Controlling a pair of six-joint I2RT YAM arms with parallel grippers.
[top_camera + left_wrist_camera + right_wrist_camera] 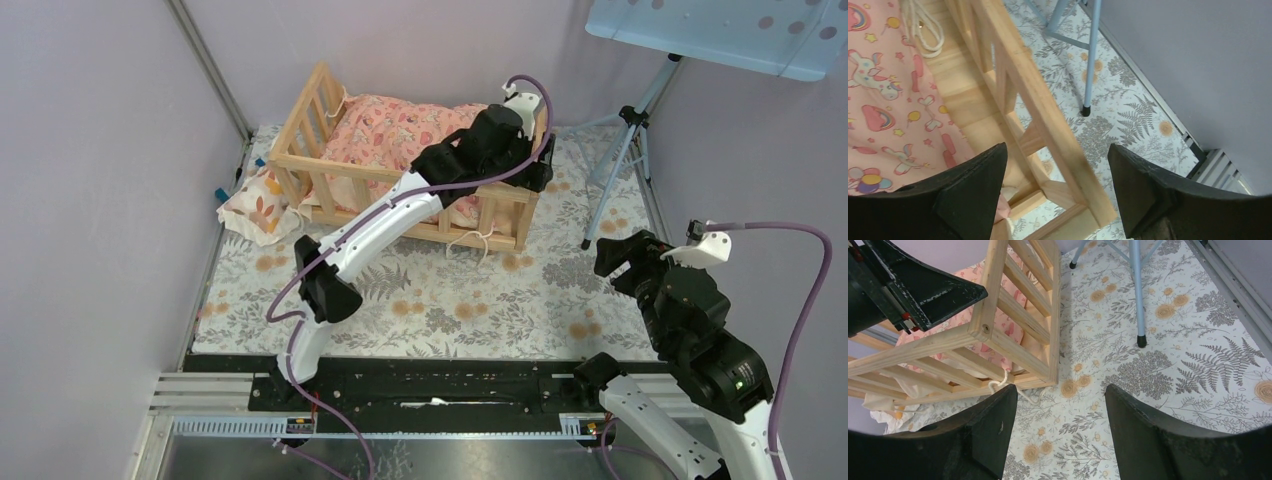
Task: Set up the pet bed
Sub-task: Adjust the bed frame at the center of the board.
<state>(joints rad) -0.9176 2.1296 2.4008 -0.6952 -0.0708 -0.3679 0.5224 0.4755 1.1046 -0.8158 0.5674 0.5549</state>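
- From the top camera, the pet bed [300, 160] stands in the upper middle of the frame on the floral mat [450, 300], with a pink cushion [390, 130] lying inside it. A small leaf-print pillow [255, 205] lies against its left end. The left arm [380, 215] reaches over the bed to its right end. The right gripper [618, 255] hangs at the right of the frame, apart from the bed.
- In the left wrist view, the left gripper [1055, 150] is spread wide. The bed's end rail runs up between its fingers, the cushion is at the left, and a tripod leg [1091, 60] is at the upper right.
- In the right wrist view, the right gripper is also spread and holds nothing. It is over bare mat, and the bed's corner fills the upper left.
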